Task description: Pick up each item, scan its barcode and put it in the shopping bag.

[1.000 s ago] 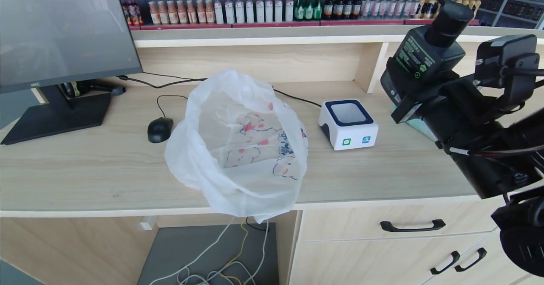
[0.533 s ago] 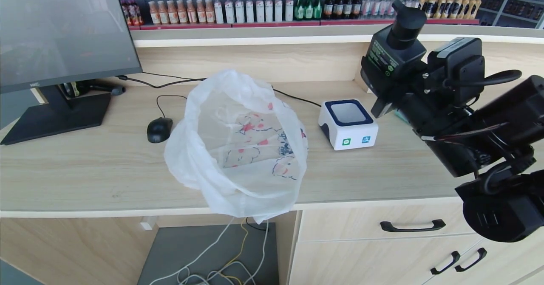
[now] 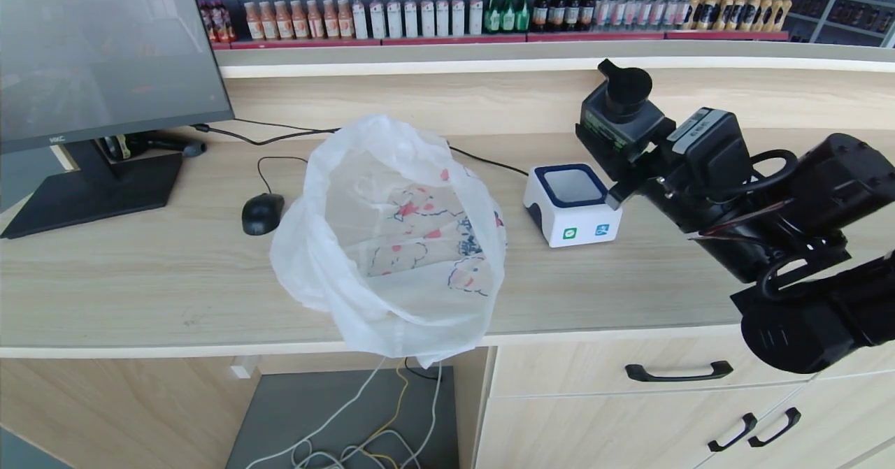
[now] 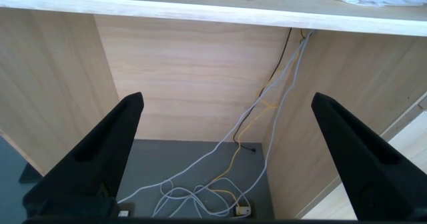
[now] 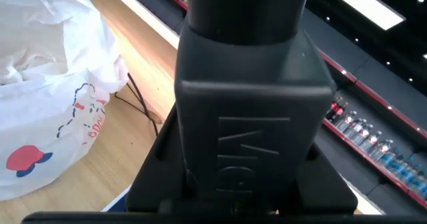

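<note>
One long bench (image 3: 140, 273) of pale wood grain carries everything, with a raised ledge of the same wood behind it. Beyond the ledge stands a shop shelf (image 3: 447, 38) with a row of drink bottles (image 3: 419, 16) in orange, white, green and dark colours. Under the bench are drawers (image 3: 629, 371) with black handles, and an open bay where loose cables (image 3: 363, 427) hang to the floor.

The right gripper (image 3: 631, 158) is closed around a black bottle (image 3: 619, 119), which it holds tilted above the bench, just beside the far right side of the scanner (image 3: 572, 205). The left gripper (image 4: 227, 111) is spread wide with nothing in it, low in front of the open bay.

The white shopping bag (image 3: 391, 245) stands open at the front edge of the bench, between the scanner and a black mouse (image 3: 262, 213). A dark monitor (image 3: 98, 49) stands at the far left.

The bag has a red and blue cartoon print. The scanner has one green and one blue square icon on its front. The bottle has a label, too small to read, and raised letters moulded in its body (image 5: 247, 137).
</note>
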